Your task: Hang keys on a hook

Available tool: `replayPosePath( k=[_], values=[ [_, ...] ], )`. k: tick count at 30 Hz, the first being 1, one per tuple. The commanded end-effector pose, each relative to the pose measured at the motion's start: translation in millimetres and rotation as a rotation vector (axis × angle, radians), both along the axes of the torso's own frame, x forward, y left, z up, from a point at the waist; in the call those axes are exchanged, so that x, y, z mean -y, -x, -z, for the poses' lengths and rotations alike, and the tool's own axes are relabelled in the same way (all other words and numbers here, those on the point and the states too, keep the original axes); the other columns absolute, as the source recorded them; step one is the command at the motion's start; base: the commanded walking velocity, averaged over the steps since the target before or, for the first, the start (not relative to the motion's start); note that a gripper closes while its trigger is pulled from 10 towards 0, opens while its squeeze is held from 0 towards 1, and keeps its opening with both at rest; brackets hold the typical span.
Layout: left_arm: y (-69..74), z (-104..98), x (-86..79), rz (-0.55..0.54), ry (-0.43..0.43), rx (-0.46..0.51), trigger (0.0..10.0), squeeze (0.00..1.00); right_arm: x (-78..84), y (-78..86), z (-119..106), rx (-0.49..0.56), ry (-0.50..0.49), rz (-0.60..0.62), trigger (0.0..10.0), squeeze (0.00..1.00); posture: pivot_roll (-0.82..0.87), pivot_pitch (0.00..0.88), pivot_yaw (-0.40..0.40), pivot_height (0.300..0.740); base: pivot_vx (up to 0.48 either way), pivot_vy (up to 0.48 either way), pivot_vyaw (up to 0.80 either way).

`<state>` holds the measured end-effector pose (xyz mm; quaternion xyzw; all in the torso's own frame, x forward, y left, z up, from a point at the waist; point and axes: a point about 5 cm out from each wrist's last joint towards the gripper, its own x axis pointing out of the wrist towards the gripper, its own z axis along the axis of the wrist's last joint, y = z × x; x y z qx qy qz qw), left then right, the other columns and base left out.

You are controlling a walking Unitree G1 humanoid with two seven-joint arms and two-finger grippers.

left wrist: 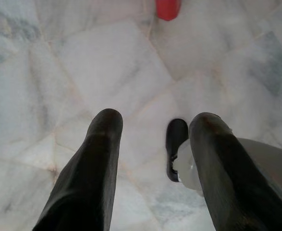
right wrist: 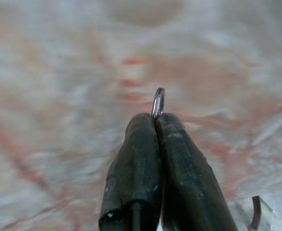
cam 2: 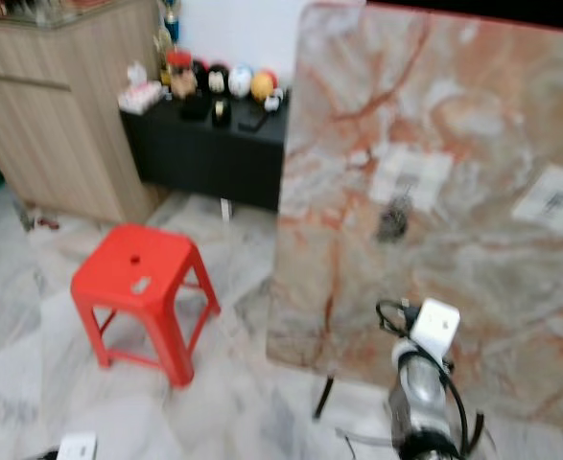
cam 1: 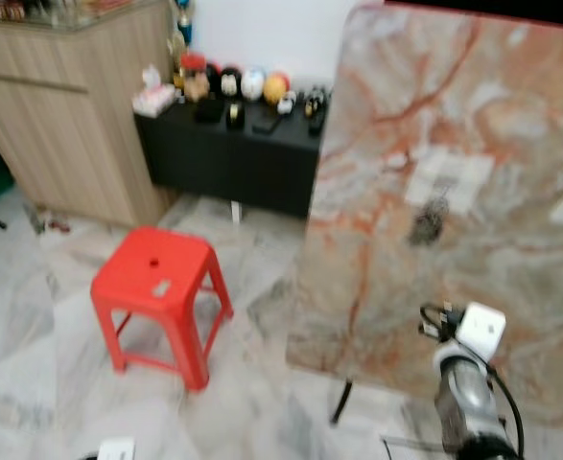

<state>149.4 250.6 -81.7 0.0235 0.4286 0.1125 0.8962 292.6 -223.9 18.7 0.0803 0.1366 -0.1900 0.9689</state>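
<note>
In the right wrist view, the fingers of our right gripper (right wrist: 156, 120) are pressing together on a thin metal key ring (right wrist: 158, 102), which is sticking out above the tips, in front of a reddish marble panel (cam 1: 473, 192). On this panel, at centre right of the head views, a dark blurred thing (cam 1: 427, 222) is hanging; we cannot tell what. Our left gripper (left wrist: 155, 122) is pointing at the marble floor (left wrist: 73, 72), fingers spread and empty. A red stool (cam 1: 156, 297) is standing at lower left.

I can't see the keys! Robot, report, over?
Right gripper shut on key ring, facing marble board. Left gripper open, hanging over floor. Hook area on board blurred. Red stool stands off left.
</note>
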Motion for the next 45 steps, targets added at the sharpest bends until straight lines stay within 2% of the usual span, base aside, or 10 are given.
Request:
replayPosePath(
  k=[1,12,19,27,37,45],
  values=[
    [4.2,4,7.1,0.0,0.027,-0.017,10.0,0.0,7.9,-0.6,-5,0.029,0.003,0.029,10.0,0.0,0.09,0.024,-0.057,0.74,0.0,-0.337,0.0],
    [3.2,4,7.0,-0.003,0.021,-0.015,10.0,0.0,4.7,-7.4,-15,0.088,-0.004,0.023,10.0,0.0,0.1,0.0,-0.054,0.74,0.0,-0.119,0.0],
    [3.4,3,3.7,-0.007,0.011,-0.017,10.0,0.0,0.8,-20.4,-40,0.187,0.122,-0.035,10.0,0.0,0.1,0.0,-0.043,0.74,0.0,0.0,0.0],
    [-5.2,-2,-1.9,0.017,-0.019,-0.002,10.0,0.0,-9.4,-35.8,-58,0.247,0.11,-0.055,10.0,0.0,0.1,0.0,-0.024,0.74,0.0,0.0,0.0],
    [-5.5,-2,0.5,0.009,-0.018,0.002,10.0,0.0,-9.9,-35.5,-60,0.252,0.131,-0.081,10.0,0.0,0.11,0.0,-0.042,0.74,0.0,0.0,0.0],
    [-2.0,0,2.9,0.004,-0.002,-0.005,10.0,0.0,-9.0,-31.3,-68,0.285,0.215,-0.074,10.0,0.0,0.09,0.0,-0.04,0.74,0.0,0.0,0.0]
  ],
)
